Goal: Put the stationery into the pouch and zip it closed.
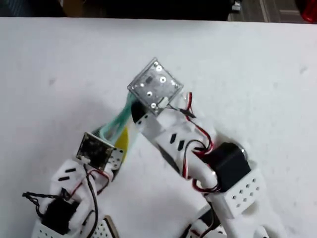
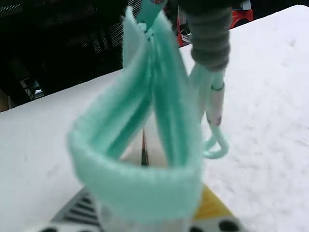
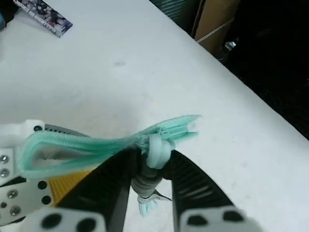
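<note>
**Pouch held at both ends, mouth partly open**

The mint-green fabric pouch [image 1: 115, 126] sits left of centre in the high view, strung between the two claws over the white tabletop [image 1: 237, 59].

The left claw [image 1: 119, 143], with its yellow finger, is clamped on the lower-left end of the pouch. Seen from the left wrist, the near half of the mouth gapes in a loop and the far half is pinched together. A thin dark-and-orange stick [image 2: 143, 151] shows inside; what it is cannot be told.

The right claw [image 3: 150, 157], with black fingers, is closed around the grey ribbed zipper pull [image 2: 210, 43] at the upper-right end.

A flat printed card [image 3: 46, 19] lies on the tabletop at the upper left of the right wrist view, well apart from the pouch.
</note>
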Controlling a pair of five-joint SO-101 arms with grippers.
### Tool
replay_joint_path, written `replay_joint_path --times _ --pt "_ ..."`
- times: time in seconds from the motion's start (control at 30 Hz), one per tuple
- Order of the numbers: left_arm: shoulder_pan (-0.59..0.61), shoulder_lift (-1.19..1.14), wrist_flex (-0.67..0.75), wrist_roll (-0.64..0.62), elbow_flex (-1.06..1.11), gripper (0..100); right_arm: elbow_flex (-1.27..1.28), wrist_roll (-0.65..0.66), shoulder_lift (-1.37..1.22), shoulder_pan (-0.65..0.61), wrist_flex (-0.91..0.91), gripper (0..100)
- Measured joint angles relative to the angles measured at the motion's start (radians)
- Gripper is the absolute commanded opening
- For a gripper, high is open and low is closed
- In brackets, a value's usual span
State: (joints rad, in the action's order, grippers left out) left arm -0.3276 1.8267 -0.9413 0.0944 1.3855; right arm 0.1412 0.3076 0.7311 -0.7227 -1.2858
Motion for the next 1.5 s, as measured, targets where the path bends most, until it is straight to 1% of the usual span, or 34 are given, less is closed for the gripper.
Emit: replay_joint_path --times 0.1,0.17,0.27,0.43,0.57,0.77,0.9,1.0,1.17,1.27,1.4,1.5 --pt "0.0 0.002 0.0 -0.002 0.0 22 0.0 0.0 0.002 -0.046 -0.043 1.7" --pt "0.008 0.002 0.0 -0.064 0.0 24 0.0 0.0 0.002 -0.078 -0.057 1.7" --pt "0.032 0.003 0.0 -0.161 0.0 23 0.0 0.0 0.002 -0.12 -0.064 1.7" --pt "0.064 0.003 0.0 -0.193 0.0 23 0.0 0.0 0.002 -0.15 -0.064 1.7" --pt "0.064 0.003 0.0 -0.196 0.0 23 0.0 0.0 0.002 -0.183 -0.064 1.7" --pt "0.063 0.003 0.0 -0.196 0.0 12 -0.002 0.0 0.002 -0.247 -0.087 1.7" --pt "0.057 0.005 0.0 -0.192 0.0 11 -0.008 0.005 0.0 -0.258 -0.109 1.7" --pt "0.055 0.005 0.0 -0.17 0.0 11 -0.009 0.057 0.0 -0.282 -0.138 1.7" --pt "0.055 0.005 0.0 -0.17 0.0 11 -0.012 0.137 0.003 -0.361 -0.221 1.7" --pt "0.055 0.003 0.0 -0.169 0.0 11 -0.02 0.146 0.014 -0.396 -0.235 1.7" --pt "0.055 0.003 0.0 -0.169 0.0 11 -0.026 0.15 0.014 -0.413 -0.244 1.7" --pt "0.055 0.003 0.0 -0.169 0.0 11 -0.034 0.158 0.014 -0.459 -0.273 1.7"
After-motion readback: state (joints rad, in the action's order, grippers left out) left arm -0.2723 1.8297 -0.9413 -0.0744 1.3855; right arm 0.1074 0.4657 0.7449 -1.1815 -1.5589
